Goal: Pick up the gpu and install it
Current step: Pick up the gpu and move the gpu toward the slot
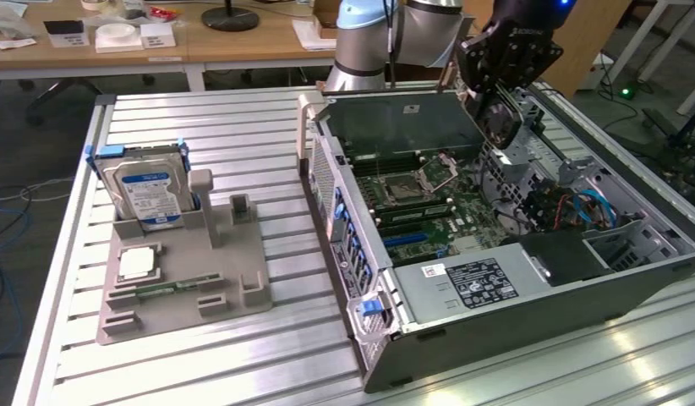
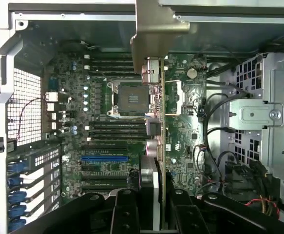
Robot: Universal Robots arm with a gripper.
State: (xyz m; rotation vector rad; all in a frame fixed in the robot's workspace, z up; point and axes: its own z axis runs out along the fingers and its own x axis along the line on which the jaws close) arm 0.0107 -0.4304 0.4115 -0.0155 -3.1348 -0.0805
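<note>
The gpu is gripped by the hand, which is closed on it, and it is held over the far part of the open computer case. In the wrist view the gpu is seen edge-on between the black fingers of the hand. Its silvery end bracket is at the end away from the hand, and the motherboard is spread out beneath it. Whether the card touches the board cannot be told.

At the exterior view's left, a silver hard drive with a blue-white label is stood upright in a blue-trimmed holder, at the far end of a grey fixture set on the slatted table. Nearer on the fixture a square processor chip is laid flat, and a slim green memory stick is laid just beside it.

Toward the middle, the case is laid on its side with its panel off. Inside it the motherboard, a processor socket and a blue slot are exposed. A grey power supply is fitted at the near end. At the exterior view's right, blue cables are run beside a metal drive cage.
</note>
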